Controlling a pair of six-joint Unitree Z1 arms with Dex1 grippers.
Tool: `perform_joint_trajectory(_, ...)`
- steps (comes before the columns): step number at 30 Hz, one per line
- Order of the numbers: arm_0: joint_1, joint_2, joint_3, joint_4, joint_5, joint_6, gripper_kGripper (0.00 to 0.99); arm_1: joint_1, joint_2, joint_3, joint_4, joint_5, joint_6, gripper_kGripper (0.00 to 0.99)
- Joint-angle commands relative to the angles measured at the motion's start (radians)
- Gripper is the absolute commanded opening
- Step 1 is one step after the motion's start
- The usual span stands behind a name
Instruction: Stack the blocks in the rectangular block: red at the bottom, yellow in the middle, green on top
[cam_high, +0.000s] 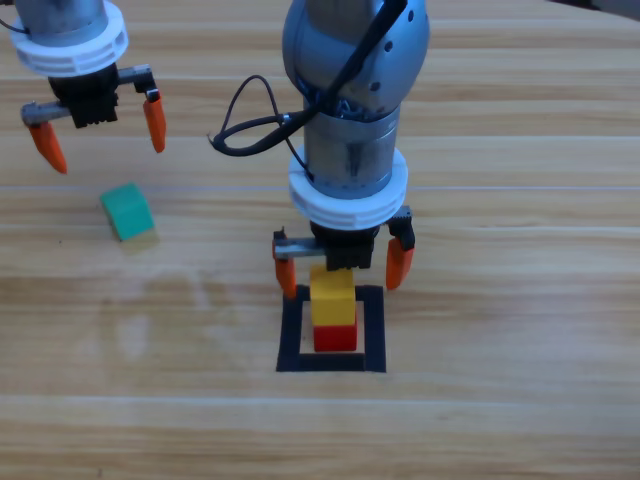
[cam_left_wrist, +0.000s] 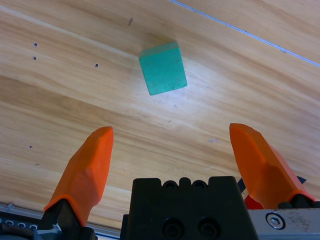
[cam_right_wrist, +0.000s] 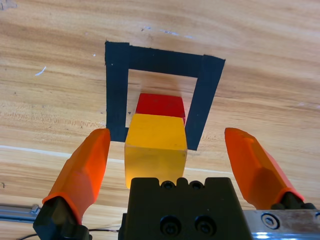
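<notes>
two cubes are stacked inside the rectangular block, the black tape outline on the wooden surface: the red cube sits on the bare wood centre and the yellow cube rests on top of it. the right tool hangs just above the outline's far edge, its orange jaws spread wide on either side of the yellow cube and apart from it. the green cube lies on the surface well to the left of the outline, turned askew. the left tool hovers beyond the green cube, farther from the outline, jaws spread and holding nothing.
</notes>
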Motion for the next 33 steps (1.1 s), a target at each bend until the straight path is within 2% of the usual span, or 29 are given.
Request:
perform_joint_trajectory(1,0.016,0.073,0.018,0.005,-0.004,-0.017,0.990,0.035,-0.126,0.005,0.015,-0.078,-0.053,0.990)
perform_joint_trajectory(4,0.016,0.088,0.041,-0.021,-0.007,-0.018,0.990,0.044,-0.215,0.001,0.012,-0.121,-0.108,0.990)
perform_joint_trajectory(8,0.014,0.086,0.104,-0.083,-0.011,-0.040,0.990,0.043,-0.295,0.045,0.006,-0.128,-0.240,0.990)
perform_joint_trajectory(11,0.016,0.080,0.145,-0.129,-0.024,-0.046,0.990,0.033,-0.397,0.200,-0.076,-0.131,-0.338,0.990)
perform_joint_trajectory(13,0.020,0.076,0.168,-0.155,-0.031,-0.049,0.989,0.004,-0.535,0.456,-0.257,-0.107,-0.415,0.990)
perform_joint_trajectory(15,0.028,0.071,0.194,-0.184,-0.041,-0.057,0.989,-0.053,-0.745,0.845,-0.586,0.030,-0.524,0.990)
perform_joint_trajectory(17,0.036,0.065,0.213,-0.210,-0.054,-0.060,0.988,-0.089,-0.899,1.115,-0.827,0.137,-0.618,0.990)
perform_joint_trajectory(25,0.073,0.042,0.268,-0.290,-0.077,-0.083,0.988,-0.115,-1.017,1.292,-0.846,0.134,-0.803,0.989)
perform_joint_trajectory(29,0.092,0.039,0.283,-0.317,-0.084,-0.080,0.986,-0.115,-1.017,1.332,-0.870,0.070,-0.828,0.989)
perform_joint_trajectory(33,0.099,0.040,0.292,-0.330,-0.076,-0.077,0.988,-0.115,-0.994,1.345,-0.895,0.063,-0.829,0.989)
